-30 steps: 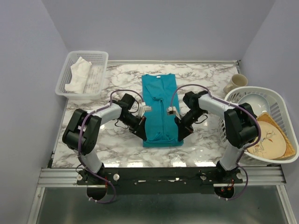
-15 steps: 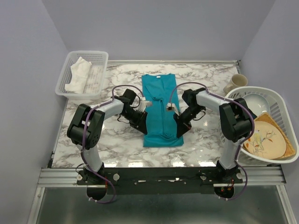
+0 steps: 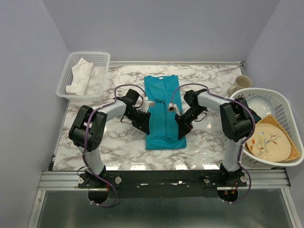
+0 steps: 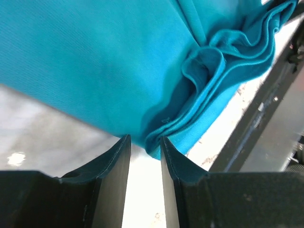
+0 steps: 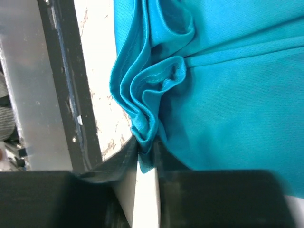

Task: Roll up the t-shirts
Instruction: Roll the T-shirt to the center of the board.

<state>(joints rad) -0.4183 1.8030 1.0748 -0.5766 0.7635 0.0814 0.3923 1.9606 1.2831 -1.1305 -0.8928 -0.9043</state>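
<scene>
A teal-blue t-shirt [image 3: 161, 102] lies folded into a long narrow strip in the middle of the marble table [image 3: 106, 146], collar at the far end. My left gripper [image 3: 146, 124] is at the strip's near left edge. In the left wrist view [image 4: 145, 137] its jaws stand narrowly apart with the bunched hem corner [image 4: 161, 142] between the tips. My right gripper [image 3: 181, 130] is at the near right edge. In the right wrist view [image 5: 146, 142] it is slightly open around the gathered hem folds [image 5: 147, 118].
A white basket [image 3: 102, 57] with a white cloth [image 3: 80, 76] stands at the back left. A beige mug [image 3: 240, 84] stands at the back right. A white basket [image 3: 285, 102] at the right holds a bowl [image 3: 260, 104] and a patterned plate [image 3: 268, 142].
Both grippers have moved a little away from the table's near edge and inward along the shirt's sides. The near hem is bunched at both fingertips.
</scene>
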